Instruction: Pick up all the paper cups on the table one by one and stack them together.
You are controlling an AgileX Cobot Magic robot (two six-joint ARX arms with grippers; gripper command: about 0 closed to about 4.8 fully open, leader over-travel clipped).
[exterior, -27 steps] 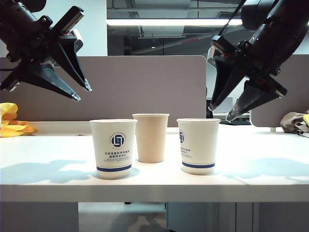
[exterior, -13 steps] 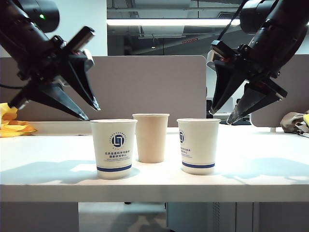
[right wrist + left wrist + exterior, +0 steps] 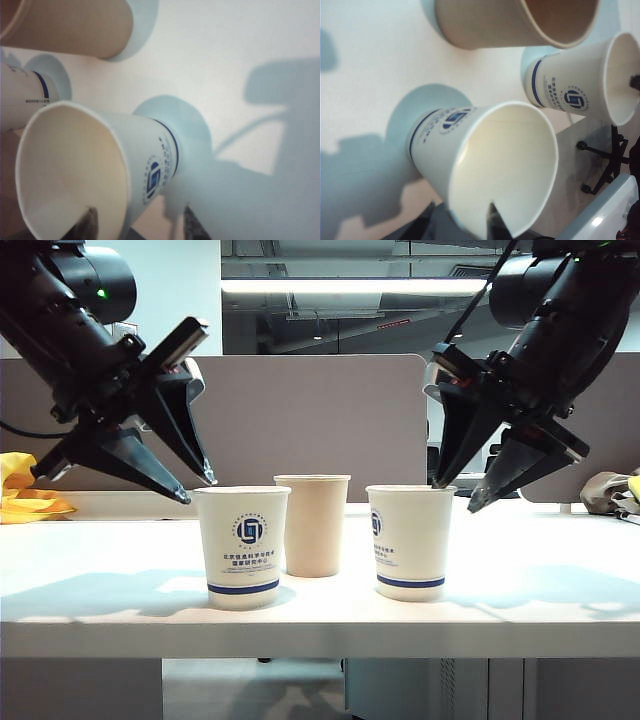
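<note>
On the wide white table point(image 3: 100, 590), three paper cups stand upright in a row: a white logo-printed cup point(image 3: 244, 546) at left, a plain tan cup point(image 3: 312, 524) set further back, and a second white logo-printed cup point(image 3: 410, 541) at right. The left gripper point(image 3: 200, 488) has descended since a second ago, jaws partly open, one fingertip inside the left cup's rim, and that cup has shifted slightly right. The right gripper point(image 3: 455, 495) has sunk slightly, jaws partly open astride the right cup's rim, gripping nothing.

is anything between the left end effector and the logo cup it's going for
Nothing visible. The left end effector hangs open at the rim of the left white cup, one fingertip over its mouth. The tan cup stands apart, further back. The right end effector straddles the other white cup's rim.
</note>
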